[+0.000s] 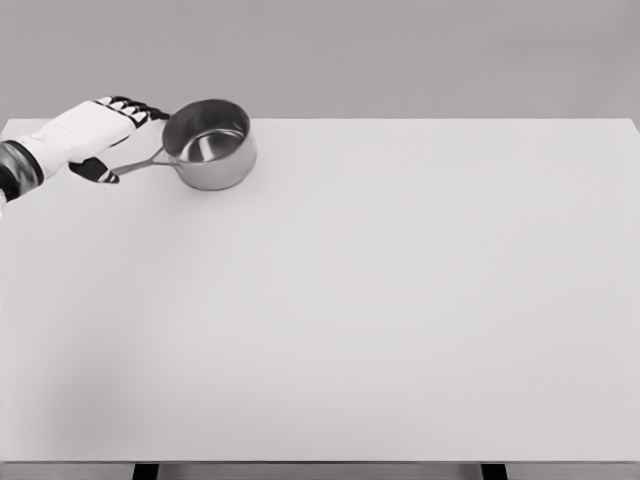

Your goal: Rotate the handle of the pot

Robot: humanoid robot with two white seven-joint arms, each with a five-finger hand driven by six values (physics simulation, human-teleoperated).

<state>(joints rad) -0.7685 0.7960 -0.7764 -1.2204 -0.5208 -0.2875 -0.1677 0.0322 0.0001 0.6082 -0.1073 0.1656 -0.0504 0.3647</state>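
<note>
A shiny round steel saucepan (210, 143) stands upright near the far left corner of the plain white table (400, 300), its thin metal handle (143, 164) pointing out to the left — straight at the arm. The white left hand (100, 135) hovers there, fingers spread above, thumb below, gripping nothing — placed, I'd say, to nudge the handle round.

One steel pot (210, 143), one hand (88, 135) and one white table (380, 300) are in view.

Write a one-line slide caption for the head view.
Left robot hand reaches the handle of a steel pot at the white table's far-left corner.
</note>
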